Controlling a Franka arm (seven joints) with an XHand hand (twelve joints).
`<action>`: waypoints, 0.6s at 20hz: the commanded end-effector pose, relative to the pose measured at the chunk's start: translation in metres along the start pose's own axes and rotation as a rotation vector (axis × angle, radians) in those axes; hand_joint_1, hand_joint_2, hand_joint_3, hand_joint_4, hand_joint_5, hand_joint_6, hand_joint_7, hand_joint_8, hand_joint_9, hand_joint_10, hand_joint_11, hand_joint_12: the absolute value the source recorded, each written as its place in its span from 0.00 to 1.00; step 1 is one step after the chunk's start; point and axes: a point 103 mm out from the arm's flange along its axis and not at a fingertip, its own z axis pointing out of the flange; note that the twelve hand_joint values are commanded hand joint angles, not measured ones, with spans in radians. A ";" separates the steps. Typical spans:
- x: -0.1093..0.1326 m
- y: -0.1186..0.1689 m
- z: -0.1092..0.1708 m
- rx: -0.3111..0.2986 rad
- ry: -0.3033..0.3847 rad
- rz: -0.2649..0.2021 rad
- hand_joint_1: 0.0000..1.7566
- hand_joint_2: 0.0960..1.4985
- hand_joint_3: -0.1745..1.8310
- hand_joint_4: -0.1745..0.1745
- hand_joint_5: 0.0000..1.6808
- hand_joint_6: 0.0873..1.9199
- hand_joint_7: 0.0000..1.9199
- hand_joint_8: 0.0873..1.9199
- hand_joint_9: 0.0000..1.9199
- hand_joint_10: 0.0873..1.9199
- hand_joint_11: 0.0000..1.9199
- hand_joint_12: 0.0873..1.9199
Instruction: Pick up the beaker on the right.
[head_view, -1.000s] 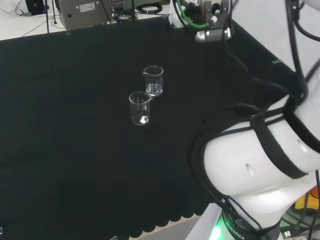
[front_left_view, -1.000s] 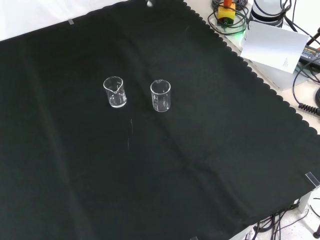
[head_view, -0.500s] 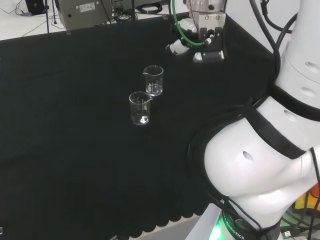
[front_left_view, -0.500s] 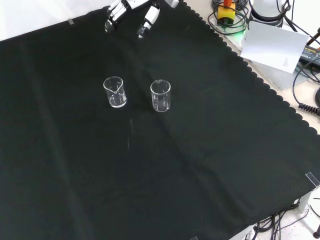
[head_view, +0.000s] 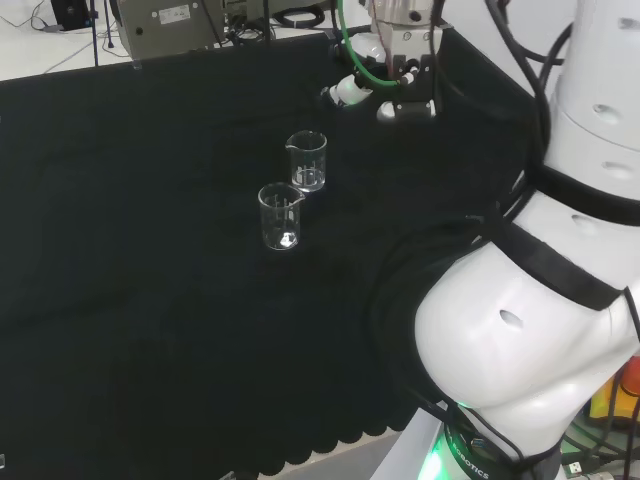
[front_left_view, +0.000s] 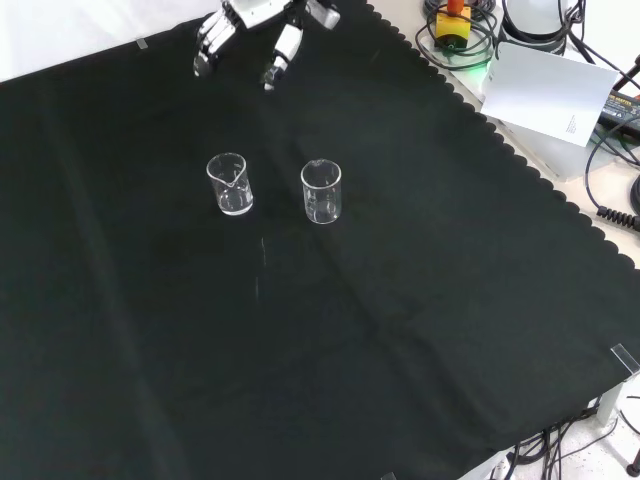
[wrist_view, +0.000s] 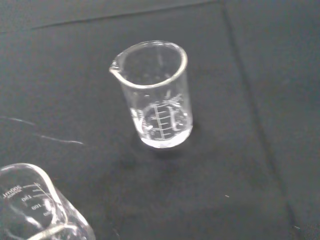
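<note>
Two clear glass beakers stand upright on the black cloth. In the front view they are side by side, one to the left (front_left_view: 229, 184) and one to the right (front_left_view: 321, 191). In the head view one beaker (head_view: 307, 160) stands farther off and the other (head_view: 281, 216) nearer. The hand (front_left_view: 250, 22) hangs above the cloth at the front view's top, beyond the left beaker, its fingers straight and spread, holding nothing. In the head view the hand (head_view: 345, 91) is to the right of the farther beaker. The wrist view has one beaker (wrist_view: 155, 95) in the middle and part of another beaker (wrist_view: 35, 210) at its edge.
A grey box (head_view: 165, 20) stands behind the cloth in the head view. In the front view, a white box (front_left_view: 553, 92) and cables (front_left_view: 455, 30) lie past the cloth's scalloped right edge (front_left_view: 500, 140). The arm's white links (head_view: 540, 330) fill the head view's right.
The hand has come into the front view from the top and moved down and left towards the beakers. In the head view the wrist has dropped and shifted left. The beakers have not moved.
</note>
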 end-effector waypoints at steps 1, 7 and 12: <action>-0.030 0.068 0.077 -0.001 0.149 -0.035 0.41 0.66 0.00 0.41 0.24 0.00 0.10 0.30 0.22 0.30 0.11 0.70; -0.037 0.079 0.094 0.000 0.187 -0.060 0.42 0.65 0.00 0.40 0.23 0.00 0.10 0.30 0.21 0.30 0.11 0.70; -0.045 0.082 0.109 0.021 0.253 -0.122 0.45 0.63 0.00 0.40 0.23 0.00 0.11 0.30 0.22 0.30 0.10 0.70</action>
